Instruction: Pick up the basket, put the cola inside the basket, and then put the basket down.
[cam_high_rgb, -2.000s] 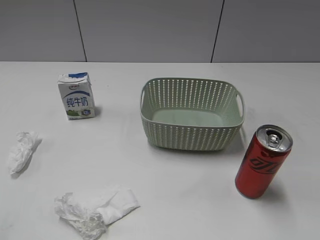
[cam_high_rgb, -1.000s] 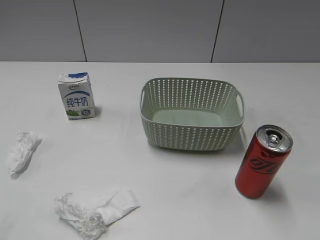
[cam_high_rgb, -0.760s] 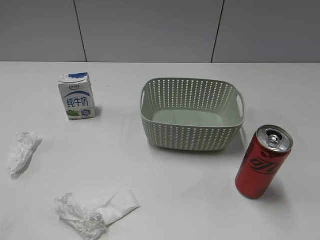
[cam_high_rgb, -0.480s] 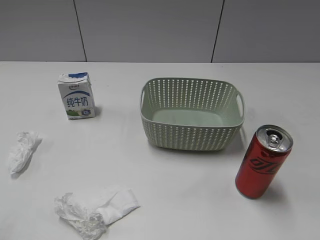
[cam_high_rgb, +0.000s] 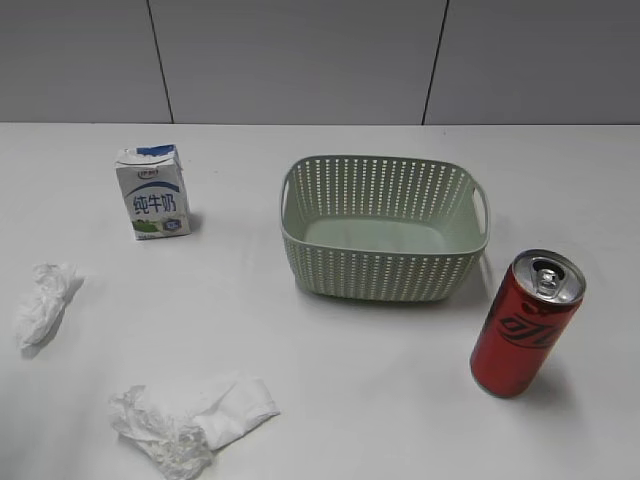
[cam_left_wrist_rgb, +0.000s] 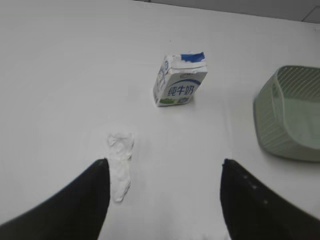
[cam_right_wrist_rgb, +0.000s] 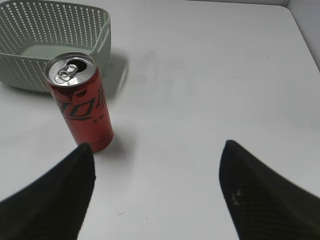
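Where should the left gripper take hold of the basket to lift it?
Probably at the left cut-out handle of the basket, coming down from above on that short side. The rim is thin enough for the jaws, the handle faces the left gripper, and this leaves the open top free for the can.

Sage-green slotted basket (cam_high_rgb: 385, 228), red cola (cam_high_rgb: 525, 322) with black script, white-and-blue milk carton (cam_high_rgb: 152, 192).
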